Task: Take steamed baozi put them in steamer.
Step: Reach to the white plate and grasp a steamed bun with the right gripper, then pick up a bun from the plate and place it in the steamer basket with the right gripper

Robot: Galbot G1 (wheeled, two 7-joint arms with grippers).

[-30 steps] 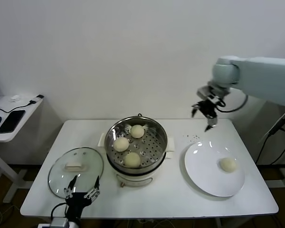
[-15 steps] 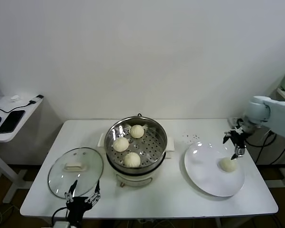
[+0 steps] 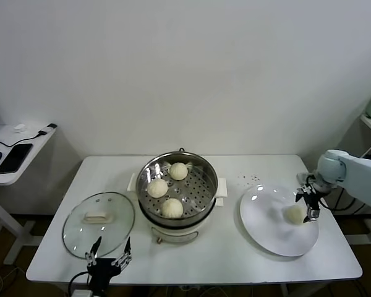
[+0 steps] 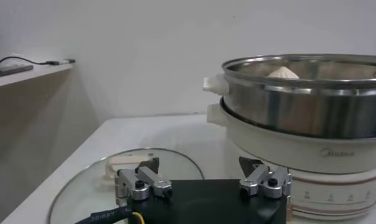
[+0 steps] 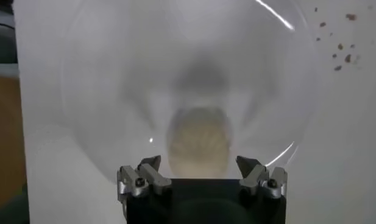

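Observation:
Three cream-white baozi (image 3: 172, 207) lie on the perforated tray of the steel steamer (image 3: 205, 197) at the table's middle. A fourth baozi (image 3: 295, 214) lies on the white plate (image 3: 269, 232) at the right. My right gripper (image 3: 309, 206) is open, low over the plate, right at that bun. In the right wrist view the bun (image 5: 198, 142) sits between and just beyond the spread fingertips of that gripper (image 5: 199, 164). My left gripper (image 3: 109, 255) is open and empty at the table's front edge, near the glass lid; it shows in the left wrist view (image 4: 200, 165) too.
A round glass lid (image 3: 99, 223) with a cream handle lies flat left of the steamer. Small dark crumbs (image 3: 250, 179) dot the table behind the plate. A side table (image 3: 12, 154) with a phone stands far left.
My right arm came down from high behind the plate to the bun on the plate. My left gripper sank slightly toward the front edge. The buns have not moved.

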